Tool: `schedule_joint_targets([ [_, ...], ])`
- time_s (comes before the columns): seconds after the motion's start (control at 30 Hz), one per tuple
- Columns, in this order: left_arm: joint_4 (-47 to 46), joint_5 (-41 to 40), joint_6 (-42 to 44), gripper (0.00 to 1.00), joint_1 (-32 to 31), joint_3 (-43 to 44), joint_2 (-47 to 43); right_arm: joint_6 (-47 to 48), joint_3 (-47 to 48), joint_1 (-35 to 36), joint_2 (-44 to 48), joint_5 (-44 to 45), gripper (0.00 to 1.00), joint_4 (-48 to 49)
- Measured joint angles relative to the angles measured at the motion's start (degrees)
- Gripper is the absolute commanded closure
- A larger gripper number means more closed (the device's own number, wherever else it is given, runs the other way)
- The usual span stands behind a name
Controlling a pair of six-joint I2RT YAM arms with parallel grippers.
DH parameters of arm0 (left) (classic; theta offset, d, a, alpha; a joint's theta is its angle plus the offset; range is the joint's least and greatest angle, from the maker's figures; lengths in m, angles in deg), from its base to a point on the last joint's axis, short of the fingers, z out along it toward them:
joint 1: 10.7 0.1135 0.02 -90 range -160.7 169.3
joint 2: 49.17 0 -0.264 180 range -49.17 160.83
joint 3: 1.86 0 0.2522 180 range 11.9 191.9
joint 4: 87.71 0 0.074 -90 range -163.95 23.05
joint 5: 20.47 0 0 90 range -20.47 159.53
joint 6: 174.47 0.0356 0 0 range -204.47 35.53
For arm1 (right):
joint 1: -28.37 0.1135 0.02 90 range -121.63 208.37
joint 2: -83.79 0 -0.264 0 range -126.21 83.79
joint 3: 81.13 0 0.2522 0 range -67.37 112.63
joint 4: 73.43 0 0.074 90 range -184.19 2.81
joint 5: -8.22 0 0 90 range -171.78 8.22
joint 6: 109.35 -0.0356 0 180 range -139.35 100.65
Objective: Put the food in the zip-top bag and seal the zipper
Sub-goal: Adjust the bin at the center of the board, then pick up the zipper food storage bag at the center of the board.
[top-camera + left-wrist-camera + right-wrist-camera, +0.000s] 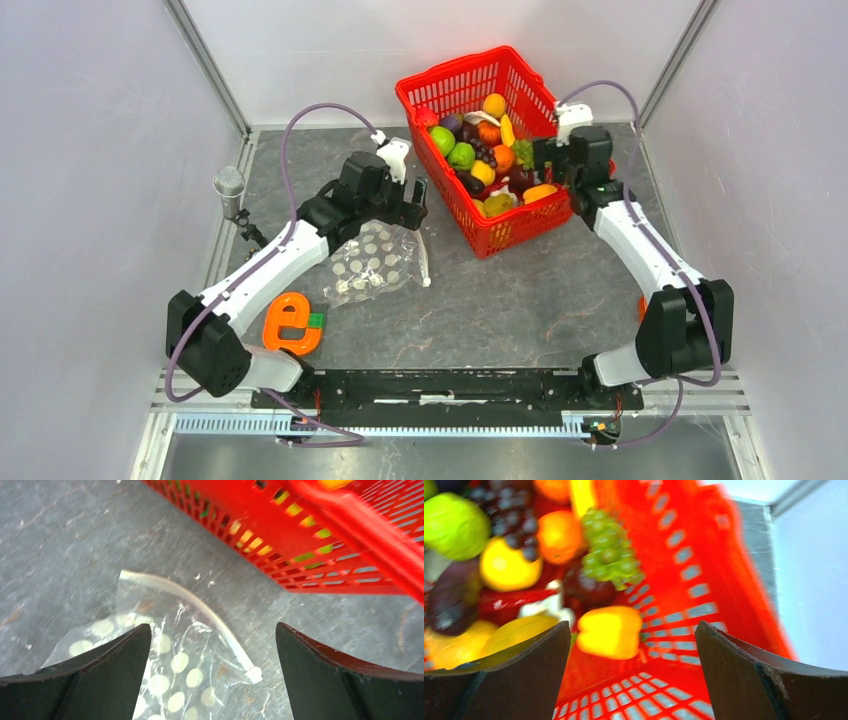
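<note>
The food (pixel 487 150), a heap of glossy toy fruits and vegetables, fills the red basket (pixel 460 85). In the right wrist view I see a yellow pepper (pixel 609 632), green grapes (pixel 609 550) and an orange (pixel 556 535). My right gripper (pixel 541 157) (pixel 631 625) hovers open over the basket's right side, just above the pepper, holding nothing. The zip-top bag (pixel 372 262) (pixel 170 675) lies flat and empty on the table, left of the basket. Its zipper (pixel 425 262) (pixel 200 607) curves along the edge facing the basket. My left gripper (pixel 416 200) (pixel 212 627) is open above that edge.
The red mesh basket (pixel 310 545) (pixel 684 605) stands at the back centre, close to the bag. A flat orange e-shaped toy (pixel 290 322) lies near the left arm's base. A microphone (pixel 230 185) stands at the left wall. White walls enclose the table.
</note>
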Motion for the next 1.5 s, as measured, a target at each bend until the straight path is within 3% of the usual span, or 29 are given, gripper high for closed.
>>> schedule_joint_targets([
  [0.23, 2.2, -4.0, -0.1, 0.0, -1.0, -3.7, 0.4, -1.0, -7.8, -9.8, 7.4, -0.5, 0.02, 7.1],
  [0.5, 1.7, -3.9, -0.2, 0.01, -3.1, -6.8, 1.4, -1.0, -14.9, -18.5, 16.6, 3.5, 0.02, 6.1],
  [0.7, 0.6, -6.5, -1.7, 0.09, -3.9, -7.5, 3.6, -3.1, -15.8, -19.3, 22.4, -17.2, 0.01, 2.6],
  [0.83, -1.8, -9.2, -3.8, 0.2, -4.2, -9.6, 3.6, -7.3, -15.6, -17.1, 24.6, -30.7, 0.03, 4.4],
  [1.07, -4.3, -12.5, -6.1, 0.25, -4.5, -16.2, -2.1, -11.5, -20.1, 3.1, 35.2, -37.2, 0.26, 11.4],
  [1.2, -7.4, -12.7, -8.5, 0.26, -4.9, -21.7, -10.1, -14.1, -25.6, 14.5, 38.4, -36.7, 0.27, 15.6],
  [1.4, -9.2, -13.2, -9.5, 0.26, -5.2, -27.1, -22.3, -12.7, -24.7, 35.5, 28.0, -23.8, 0.32, 15.3],
  [1.5, -9.8, -13.2, -9.9, 0.24, -5.2, -27.7, -24.3, -12.7, -23.7, 39.9, 20.5, -16.9, 0.33, 14.3],
])
